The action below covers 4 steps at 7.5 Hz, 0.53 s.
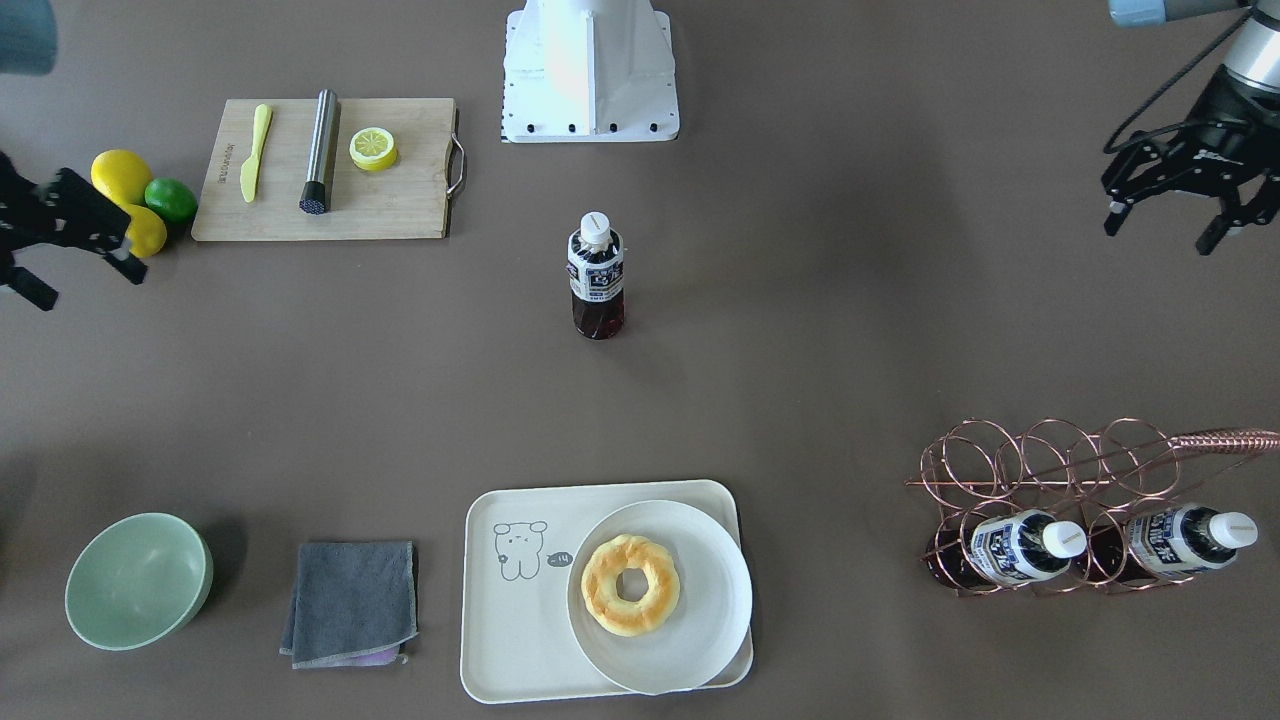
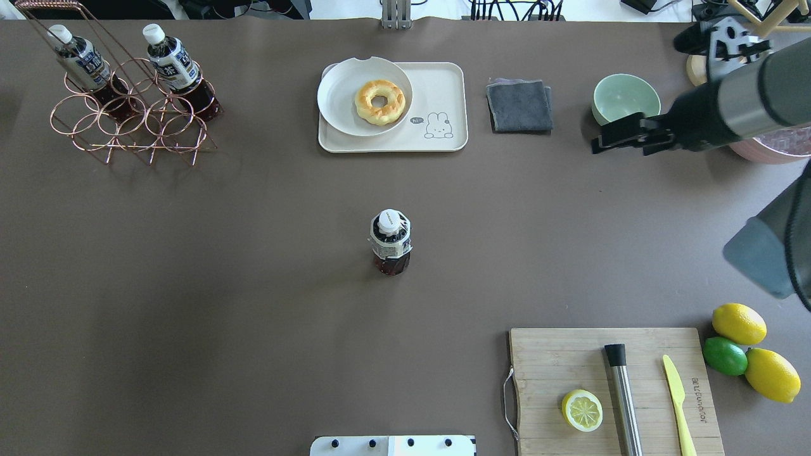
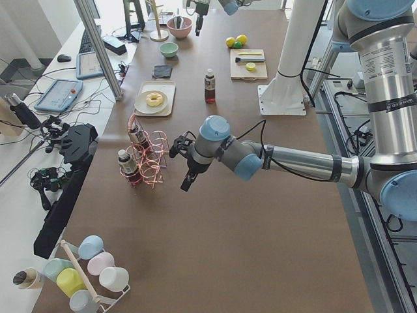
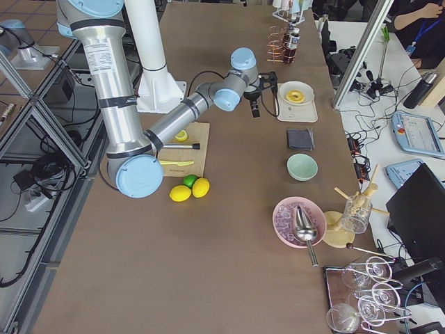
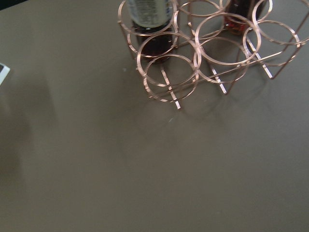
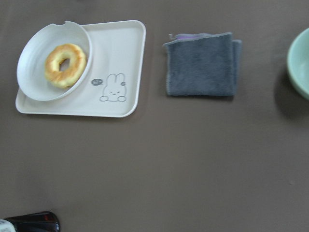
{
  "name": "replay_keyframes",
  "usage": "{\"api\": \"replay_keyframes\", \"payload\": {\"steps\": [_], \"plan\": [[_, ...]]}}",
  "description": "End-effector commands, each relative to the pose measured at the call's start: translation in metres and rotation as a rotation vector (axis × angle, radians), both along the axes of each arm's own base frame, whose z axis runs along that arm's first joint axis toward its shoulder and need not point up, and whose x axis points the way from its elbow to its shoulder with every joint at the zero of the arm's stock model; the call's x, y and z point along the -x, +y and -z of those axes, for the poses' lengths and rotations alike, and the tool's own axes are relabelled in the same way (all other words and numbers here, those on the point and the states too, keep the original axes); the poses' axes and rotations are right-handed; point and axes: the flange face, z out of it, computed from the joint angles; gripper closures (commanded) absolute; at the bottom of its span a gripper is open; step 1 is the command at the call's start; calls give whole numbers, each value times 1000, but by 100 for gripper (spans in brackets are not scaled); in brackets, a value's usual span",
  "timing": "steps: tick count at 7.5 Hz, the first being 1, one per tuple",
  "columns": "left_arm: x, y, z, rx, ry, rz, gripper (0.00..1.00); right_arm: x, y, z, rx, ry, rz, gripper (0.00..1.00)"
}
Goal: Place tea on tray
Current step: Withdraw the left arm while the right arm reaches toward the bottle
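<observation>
A tea bottle point(image 1: 597, 275) with a white cap stands upright alone at the table's middle point(image 2: 390, 244); its base shows in the right wrist view point(image 6: 29, 223). Two more tea bottles point(image 1: 1020, 548) point(image 1: 1185, 540) stand in a copper wire rack point(image 1: 1050, 470). The cream tray point(image 1: 515, 630) with the cartoon drawing lies at the far edge point(image 2: 443, 95) point(image 6: 123, 53). My left gripper point(image 1: 1165, 225) is open and empty, hovering near the rack. My right gripper point(image 1: 80, 282) is open and empty, by the green bowl in the overhead view point(image 2: 611, 136).
A round white plate point(image 1: 700, 640) with a donut point(image 1: 630, 585) fills half the tray. A grey cloth point(image 1: 352, 600) and a green bowl point(image 1: 135, 580) lie beside it. A cutting board point(image 1: 400, 200) with a knife, steel rod and lemon half, plus lemons and a lime point(image 1: 170, 198), lies near the base.
</observation>
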Motion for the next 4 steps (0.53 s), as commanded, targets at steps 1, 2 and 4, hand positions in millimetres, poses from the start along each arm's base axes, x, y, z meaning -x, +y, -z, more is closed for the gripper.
{"api": "replay_keyframes", "payload": {"steps": [1,2,4], "plan": [[36,3,-51,32,-22,-5,0,115,32,118,49,-5,-36,0],[37,4,-63,42,-24,-2,0,148,50,167,71,36,-55,0],[42,8,-107,55,-27,7,0,176,73,217,109,92,-73,0]]}}
